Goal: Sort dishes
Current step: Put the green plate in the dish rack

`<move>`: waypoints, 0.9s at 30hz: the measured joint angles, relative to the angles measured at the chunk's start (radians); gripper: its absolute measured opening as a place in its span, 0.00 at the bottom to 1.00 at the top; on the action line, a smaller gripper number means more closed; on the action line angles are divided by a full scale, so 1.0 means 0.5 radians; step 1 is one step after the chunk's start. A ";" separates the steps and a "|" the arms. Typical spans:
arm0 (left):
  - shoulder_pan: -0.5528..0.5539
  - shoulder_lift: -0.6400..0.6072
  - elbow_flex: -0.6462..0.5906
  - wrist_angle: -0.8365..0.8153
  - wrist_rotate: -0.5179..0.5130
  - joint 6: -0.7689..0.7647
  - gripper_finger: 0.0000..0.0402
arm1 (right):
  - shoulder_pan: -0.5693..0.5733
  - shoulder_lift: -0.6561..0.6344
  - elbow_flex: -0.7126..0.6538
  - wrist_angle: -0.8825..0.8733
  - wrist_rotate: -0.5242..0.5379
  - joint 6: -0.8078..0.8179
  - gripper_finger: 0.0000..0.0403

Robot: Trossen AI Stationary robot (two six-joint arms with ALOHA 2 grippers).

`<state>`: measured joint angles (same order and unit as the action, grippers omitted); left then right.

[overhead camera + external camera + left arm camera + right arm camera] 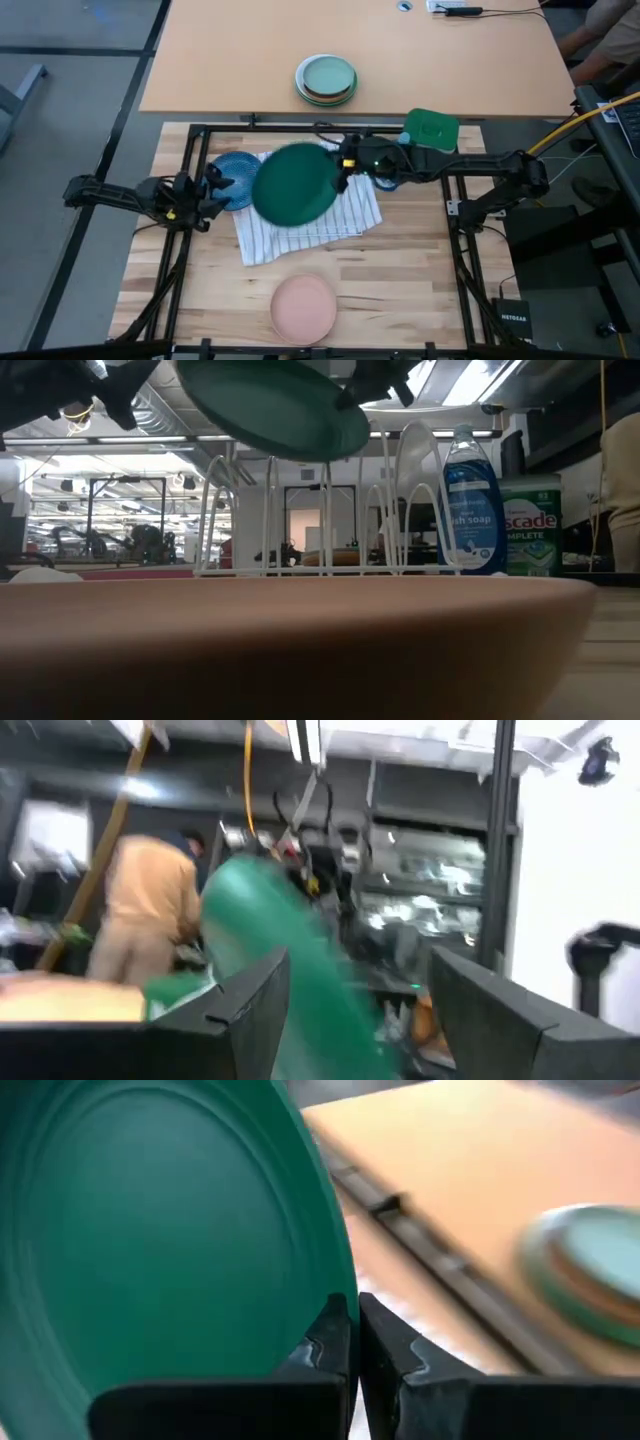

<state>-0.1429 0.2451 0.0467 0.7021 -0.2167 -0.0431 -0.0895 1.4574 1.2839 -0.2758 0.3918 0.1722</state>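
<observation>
One plate held aloft by the right gripper (343,170).
Fingers clamp the dark green plate (295,184) rim above the striped cloth (350,215); left gripper (218,187) waits, fingers apart.

light wood table (400,290) — striped cloth (310,225), pink plate (304,307), perhaps a blue bowl (236,178)

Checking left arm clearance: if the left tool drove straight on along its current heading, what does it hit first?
Probably the dark green plate, which the right tool holds up by its rim. It lies directly between and beyond the left tool's open fingers; depth is unclear.
</observation>
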 joint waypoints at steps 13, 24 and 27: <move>0.000 0.034 0.000 0.153 -0.556 0.633 0.56 | -0.075 0.035 0.000 0.535 0.498 -0.324 0.02; 0.035 0.214 0.001 0.425 -0.738 0.839 0.56 | -0.076 0.303 0.000 1.095 0.574 -0.520 0.02; 0.082 0.245 0.002 0.465 -0.874 0.885 0.56 | -0.072 0.382 0.000 1.265 0.572 -0.588 0.02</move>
<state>-0.1019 0.3678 0.0475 0.9345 -0.6539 0.3995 -0.1253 1.6482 1.2839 0.3569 0.6776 -0.1215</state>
